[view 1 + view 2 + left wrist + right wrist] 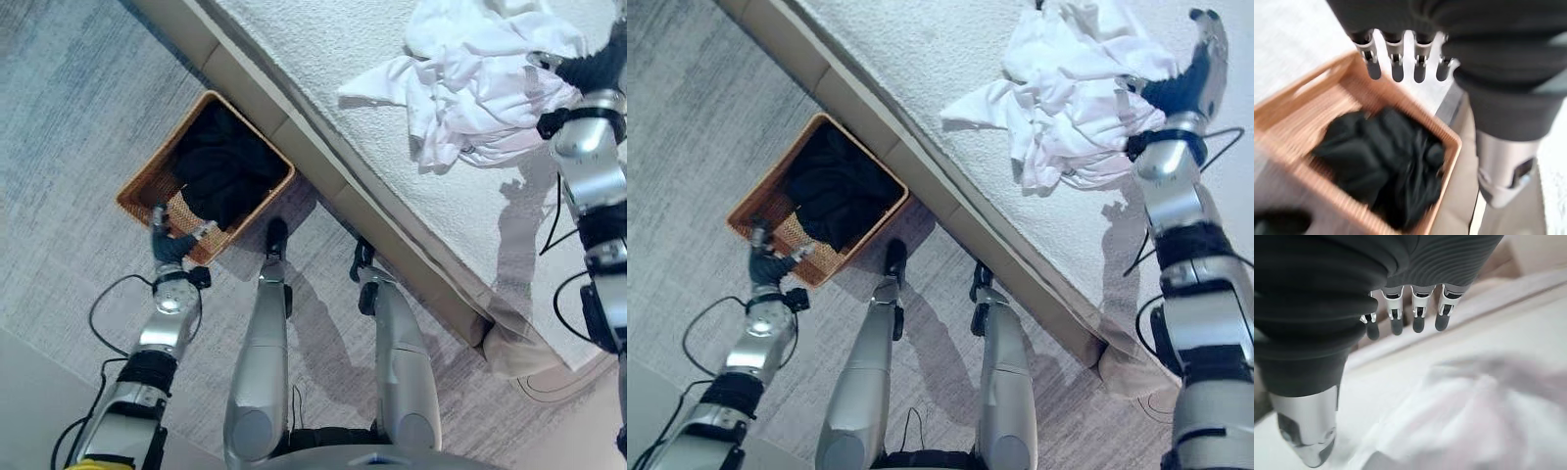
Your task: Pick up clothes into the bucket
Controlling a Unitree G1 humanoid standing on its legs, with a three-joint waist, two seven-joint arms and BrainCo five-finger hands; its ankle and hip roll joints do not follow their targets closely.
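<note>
Meanwhile, the left hand [172, 245] hovers open-fingered at the wicker basket [147, 176] (dark clothing [223, 164] inside), while the right hand [1193, 73], fingers straight, hovers by white clothes [1073, 83] on the bed [323, 59].

Grey carpet [69, 117]; bed [323, 49] (white textured cover, beige base).

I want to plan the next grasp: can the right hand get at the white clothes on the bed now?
Probably yes. The right hand hovers open beside the white clothes on the bed, and nothing lies between them.
</note>
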